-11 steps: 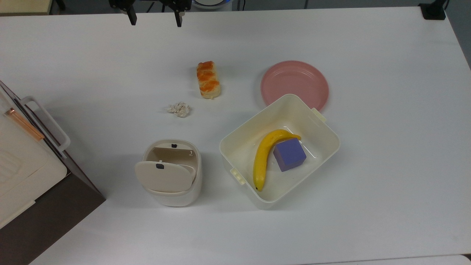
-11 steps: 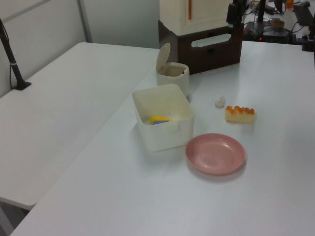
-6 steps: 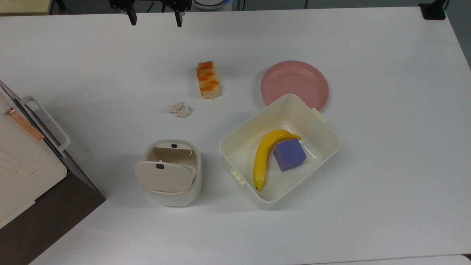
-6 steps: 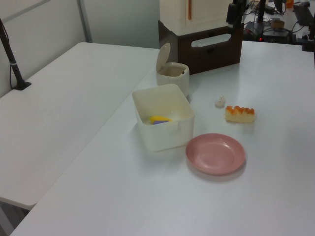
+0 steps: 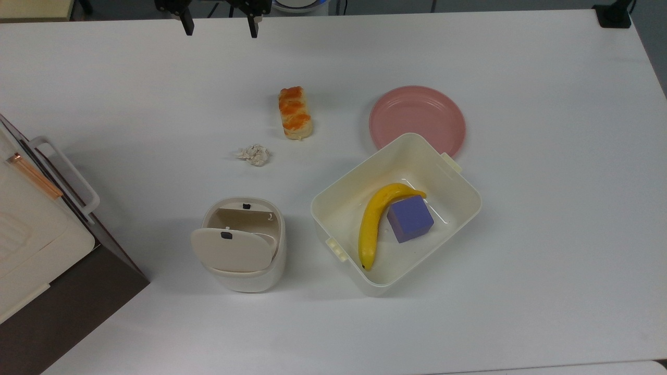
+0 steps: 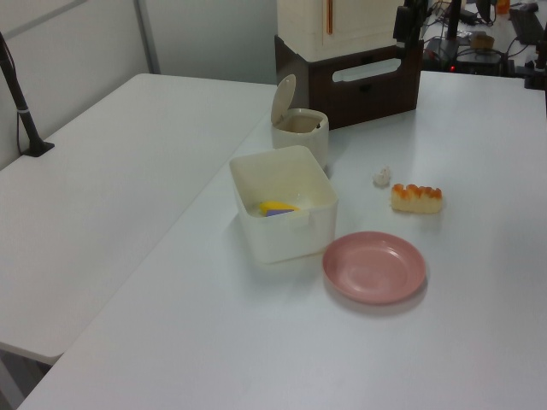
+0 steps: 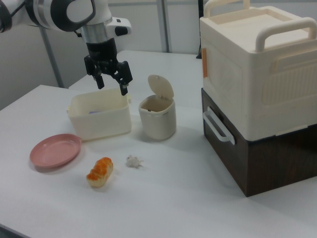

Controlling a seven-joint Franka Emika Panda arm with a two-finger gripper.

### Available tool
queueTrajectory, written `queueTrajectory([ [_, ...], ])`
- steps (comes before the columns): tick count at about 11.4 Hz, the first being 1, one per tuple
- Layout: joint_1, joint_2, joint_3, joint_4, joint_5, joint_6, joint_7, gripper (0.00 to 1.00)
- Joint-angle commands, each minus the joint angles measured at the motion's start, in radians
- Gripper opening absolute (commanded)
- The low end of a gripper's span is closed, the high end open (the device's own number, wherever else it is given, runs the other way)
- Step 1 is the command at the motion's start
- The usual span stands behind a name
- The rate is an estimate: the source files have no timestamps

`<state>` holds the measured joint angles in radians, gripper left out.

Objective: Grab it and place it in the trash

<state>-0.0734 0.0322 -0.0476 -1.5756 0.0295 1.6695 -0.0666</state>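
One small paper wad lies on the white table. It sits alone, with nothing touching it. In the top view, the bread is near it, up and to the right. The bin stands below the wad in the top view, a little way off. The bin's flap is tipped up, so the bin's mouth is open.

In the right view, the wad lies just beside the bread, and the bin stands behind them.

The gripper hangs at the top edge of the top view, far from the wad. Its two black fingers are spread wide apart and hold nothing. In the right view, the gripper is up in the air, pointing down, in front of the tub.

The tub is to the right of the bin in the top view. A banana and a purple block lie inside it, touching each other. A pink plate lies just above the tub in the top view, and the tub's corner covers a bit of its edge.

A big cream box sits on a dark brown box at the right view's right.
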Motion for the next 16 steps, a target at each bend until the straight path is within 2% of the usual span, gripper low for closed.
queueTrajectory([
  [1, 0.023, -0.031, -0.021, -0.018, 0.021, -0.007, 0.014, 1.0],
  [12, 0.027, -0.026, -0.017, -0.027, 0.006, -0.031, 0.001, 1.0],
  [15, 0.093, -0.017, -0.014, -0.096, -0.101, -0.019, 0.002, 1.0],
  [16, 0.105, 0.007, -0.014, -0.101, -0.102, -0.007, 0.005, 1.0],
])
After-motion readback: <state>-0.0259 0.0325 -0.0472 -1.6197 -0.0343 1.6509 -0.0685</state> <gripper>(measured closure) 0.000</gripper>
